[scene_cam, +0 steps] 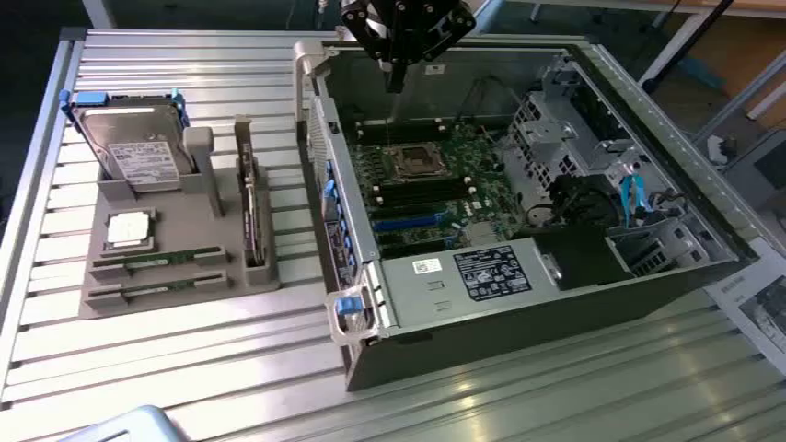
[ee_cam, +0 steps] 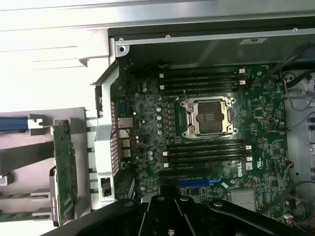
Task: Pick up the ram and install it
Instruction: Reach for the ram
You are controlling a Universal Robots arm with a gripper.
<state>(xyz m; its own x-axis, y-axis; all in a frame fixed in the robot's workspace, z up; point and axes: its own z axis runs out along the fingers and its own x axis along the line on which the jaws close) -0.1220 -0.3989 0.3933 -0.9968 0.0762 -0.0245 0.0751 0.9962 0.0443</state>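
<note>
The gripper (scene_cam: 395, 75) hangs over the open computer case (scene_cam: 540, 330), above its motherboard (scene_cam: 433, 198) (how wide it stands, I cannot tell). Well apart from it, the ram (scene_cam: 157, 261) lies in the grey tray (scene_cam: 184, 221), with a second stick (scene_cam: 157, 287), processor (scene_cam: 128, 228) and hard drive (scene_cam: 142, 152).

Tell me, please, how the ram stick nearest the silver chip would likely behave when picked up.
The ram stick looks thin and narrow, so probably light and stiff. Bare board and small chips suggest it is fragile. Brackets of the grey holder hold its ends, so tilting might bind it.
</note>
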